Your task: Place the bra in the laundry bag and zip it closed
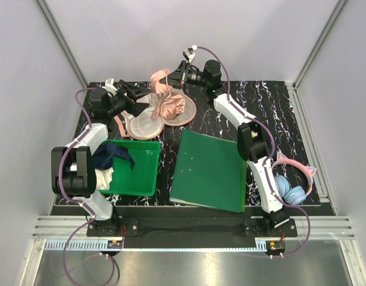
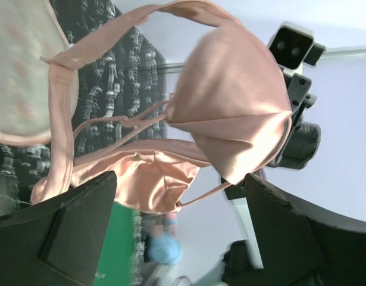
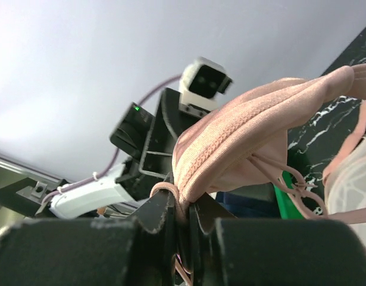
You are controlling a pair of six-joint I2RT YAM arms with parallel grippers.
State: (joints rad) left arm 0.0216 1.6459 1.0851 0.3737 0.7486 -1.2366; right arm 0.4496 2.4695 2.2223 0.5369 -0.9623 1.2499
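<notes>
The bra (image 1: 166, 98) hangs in the upper middle of the overhead frame, its band pinched tight in my right gripper (image 3: 184, 210). Its cups dangle over the open laundry bag (image 1: 144, 126) just below. My left gripper (image 2: 180, 185) waits at the bag's left side, jaws spread, gripping nothing. I judge the task early: the bra is not yet tucked inside and the zipper is undone. The green bin (image 1: 135, 173) sits lower left.
</notes>
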